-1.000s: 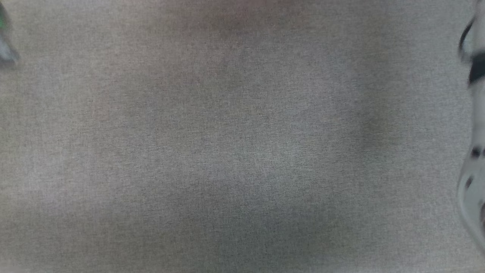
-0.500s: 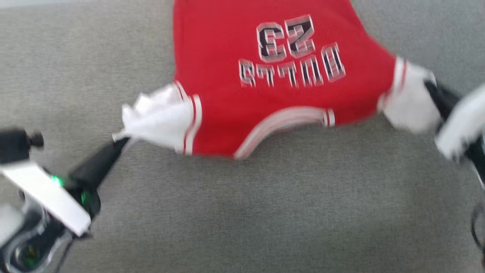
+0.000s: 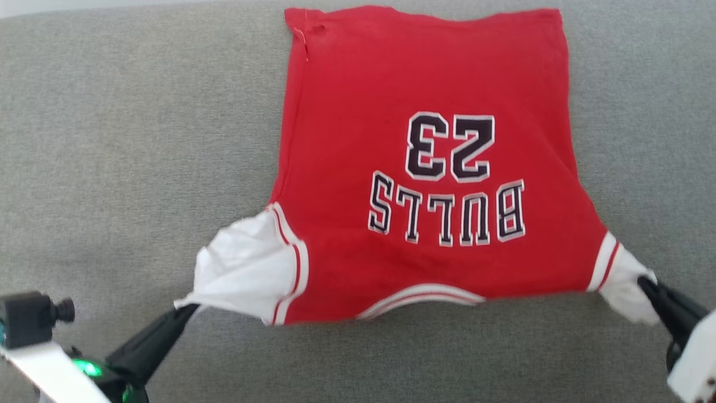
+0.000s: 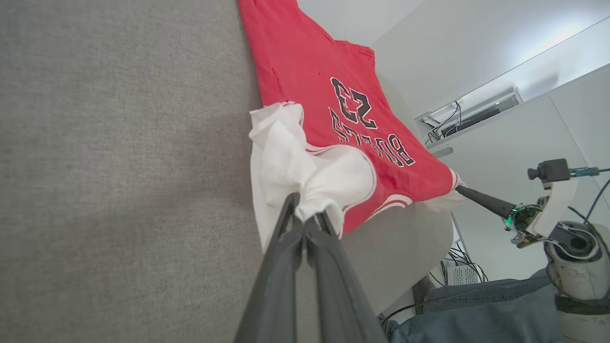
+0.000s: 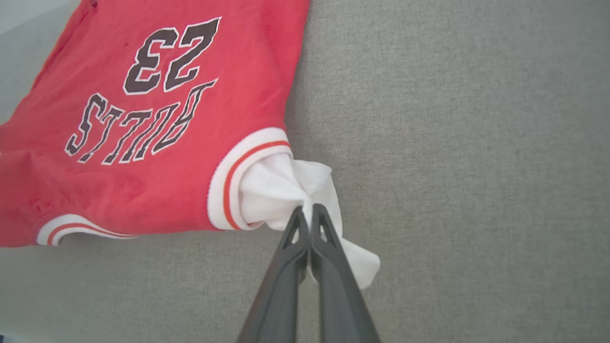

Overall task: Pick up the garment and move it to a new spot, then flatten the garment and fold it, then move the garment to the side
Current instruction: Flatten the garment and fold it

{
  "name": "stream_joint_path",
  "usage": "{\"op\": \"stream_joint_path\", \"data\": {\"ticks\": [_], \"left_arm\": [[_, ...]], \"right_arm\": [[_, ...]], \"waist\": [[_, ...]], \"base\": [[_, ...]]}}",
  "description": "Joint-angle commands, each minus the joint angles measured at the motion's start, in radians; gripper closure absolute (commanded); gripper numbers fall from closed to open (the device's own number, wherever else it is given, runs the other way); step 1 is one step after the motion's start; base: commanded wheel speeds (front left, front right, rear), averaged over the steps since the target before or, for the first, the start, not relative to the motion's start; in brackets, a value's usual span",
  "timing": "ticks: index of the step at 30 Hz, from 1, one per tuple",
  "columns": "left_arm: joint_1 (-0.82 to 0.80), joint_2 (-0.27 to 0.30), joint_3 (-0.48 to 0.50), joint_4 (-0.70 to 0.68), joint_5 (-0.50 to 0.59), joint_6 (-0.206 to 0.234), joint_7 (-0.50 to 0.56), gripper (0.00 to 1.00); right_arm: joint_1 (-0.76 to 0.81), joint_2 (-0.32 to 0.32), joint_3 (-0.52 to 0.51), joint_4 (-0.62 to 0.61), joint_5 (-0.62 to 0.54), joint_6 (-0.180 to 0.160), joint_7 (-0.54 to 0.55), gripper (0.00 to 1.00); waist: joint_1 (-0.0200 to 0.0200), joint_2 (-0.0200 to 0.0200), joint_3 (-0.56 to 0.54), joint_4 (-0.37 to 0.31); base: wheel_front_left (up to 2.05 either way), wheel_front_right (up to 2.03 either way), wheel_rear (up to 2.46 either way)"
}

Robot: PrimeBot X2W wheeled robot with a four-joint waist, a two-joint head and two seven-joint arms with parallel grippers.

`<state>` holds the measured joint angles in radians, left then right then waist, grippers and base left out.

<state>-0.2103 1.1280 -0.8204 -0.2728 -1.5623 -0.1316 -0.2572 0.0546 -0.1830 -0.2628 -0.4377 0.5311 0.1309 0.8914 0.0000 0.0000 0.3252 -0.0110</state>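
Across the upper centre of the frame, on the grey desk (image 3: 112,140), garment (image 3: 425,151) spread print-up, collar toward bottom edge; left fingers (image 3: 151,341), lower left, pinched tight on one white sleeve (image 3: 246,274); right fingers (image 3: 668,308), lower right, clamping the other sleeve (image 3: 623,282).

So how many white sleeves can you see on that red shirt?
2. One sleeve is at the red shirt's lower left in the head view, pinched by the left gripper. The other sleeve is at its lower right, pinched by the right gripper.
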Motion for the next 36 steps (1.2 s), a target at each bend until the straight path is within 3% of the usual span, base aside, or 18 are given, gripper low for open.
{"op": "stream_joint_path", "data": {"ticks": [1, 6, 9, 24, 32, 33, 34, 35, 36], "left_arm": [[0.034, 0.003, 0.014, -0.018, 0.009, 0.002, -0.007, 1.0], [0.132, -0.002, 0.09, -0.066, 0.018, 0.002, -0.009, 1.0], [0.173, -0.021, 0.117, -0.084, 0.031, 0.002, -0.009, 1.0], [0.055, -0.205, -0.008, 0.124, 0.053, 0.002, 0.01, 1.0], [0.027, -0.233, -0.038, 0.187, 0.05, 0.002, 0.0, 1.0], [0.026, -0.233, -0.041, 0.192, 0.054, 0.002, 0.001, 1.0], [0.026, -0.232, -0.044, 0.197, 0.058, 0.002, -0.001, 1.0], [0.026, -0.232, -0.044, 0.197, 0.058, 0.002, -0.001, 1.0], [0.024, -0.232, -0.047, 0.202, 0.062, 0.002, -0.002, 1.0]], "right_arm": [[0.032, 0.014, -0.009, -0.034, 0.007, 0.0, 0.017, 1.0], [0.102, 0.038, -0.048, -0.136, 0.029, 0.0, 0.055, 1.0], [0.091, 0.041, -0.05, -0.138, 0.039, 0.0, 0.063, 1.0], [-0.034, 0.019, 0.112, 0.275, -0.053, 0.0, -0.055, 1.0], [-0.05, 0.013, 0.158, 0.395, -0.061, -0.002, -0.116, 1.0], [-0.053, 0.008, 0.163, 0.395, -0.066, -0.002, -0.126, 0.71], [-0.056, 0.005, 0.162, 0.392, -0.073, -0.002, -0.137, 0.24], [-0.056, 0.005, 0.162, 0.392, -0.073, -0.002, -0.137, 0.24], [-0.059, -0.001, 0.162, 0.386, -0.078, -0.003, -0.146, 0.0]], "waist": [[0.0, 0.0, -0.001, 0.005], [0.0, 0.0, -0.006, 0.013], [0.0, 0.0, -0.004, 0.013], [0.0, 0.0, 0.034, 0.028], [0.0, 0.0, 0.039, 0.023], [0.0, 0.0, 0.039, 0.022], [0.0, 0.0, 0.039, 0.022], [0.0, 0.0, 0.039, 0.022], [0.0, 0.0, 0.038, 0.021]], "base": [[0.0, 0.0, 0.0], [0.0, 0.0, 0.0], [0.0, 0.0, 0.0], [0.0, 0.0, 0.0], [0.0, 0.0, 0.0], [0.0, 0.0, 0.0], [0.0, 0.0, 0.0], [0.0, 0.0, 0.0], [0.0, 0.0, 0.0]]}}
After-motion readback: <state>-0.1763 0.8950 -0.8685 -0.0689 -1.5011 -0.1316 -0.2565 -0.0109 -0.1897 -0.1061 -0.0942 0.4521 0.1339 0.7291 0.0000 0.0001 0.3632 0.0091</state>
